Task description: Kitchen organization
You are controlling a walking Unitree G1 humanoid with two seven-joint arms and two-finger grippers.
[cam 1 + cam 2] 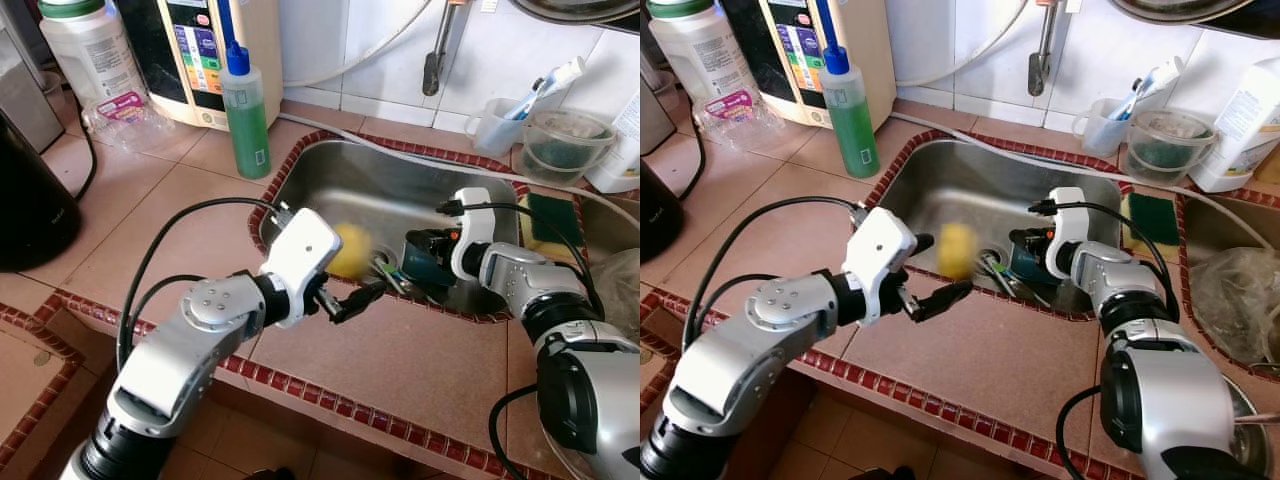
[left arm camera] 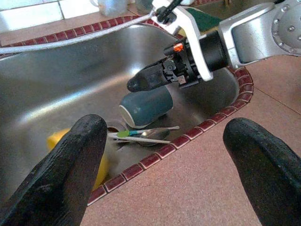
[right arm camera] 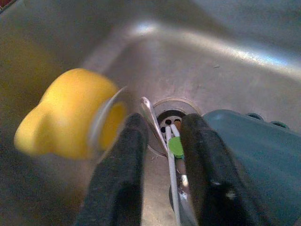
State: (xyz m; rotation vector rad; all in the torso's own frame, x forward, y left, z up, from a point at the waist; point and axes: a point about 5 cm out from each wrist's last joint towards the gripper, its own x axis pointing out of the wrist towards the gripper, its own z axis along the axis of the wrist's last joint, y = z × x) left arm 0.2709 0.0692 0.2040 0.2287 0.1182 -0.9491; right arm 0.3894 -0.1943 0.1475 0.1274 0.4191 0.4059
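A steel sink (image 1: 380,180) holds a blurred yellow rounded object (image 1: 350,248), a teal cup (image 2: 146,106) lying on its side, and spoons (image 2: 146,134) over the drain. My left gripper (image 1: 943,265) hovers at the sink's front rim, right beside the yellow object, fingers spread wide and empty. My right gripper (image 1: 410,245) reaches into the sink from the right, just above the teal cup. Its fingers (image 3: 117,165) stand a narrow gap apart above the spoon handles (image 3: 171,155), holding nothing.
A green soap bottle (image 1: 245,110), a white jug (image 1: 90,45) and a black kettle (image 1: 30,190) stand to the left. A sponge (image 1: 550,215), a plastic tub (image 1: 565,140) and a toothbrush cup (image 1: 500,120) sit on the right. Tiled counter (image 1: 400,360) lies before the sink.
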